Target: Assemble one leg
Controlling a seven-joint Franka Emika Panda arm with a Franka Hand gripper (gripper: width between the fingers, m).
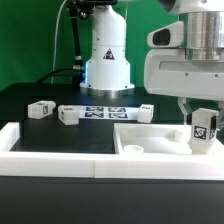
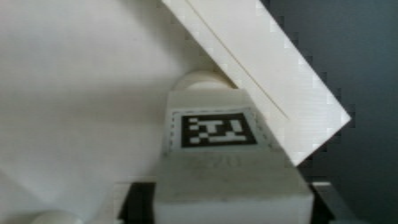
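One leg point(image 1: 203, 128), pinched between the fingers point(image 2: 135, 205), stands on the panel point(image 1: 150, 146) by the worktop's point(image 1: 40, 135) right edge. Seating it looks not yet done.

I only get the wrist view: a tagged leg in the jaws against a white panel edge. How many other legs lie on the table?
Observer: Three. On the exterior view's left are the leftmost leg and the second leg. The third leg lies beyond the marker board.
Operator: Is mine upright?
Observer: Yes, the held leg stands upright over the panel, toward the exterior view's right.
Operator: Anything in front of the panel?
Observer: A long white border rail runs along the front.
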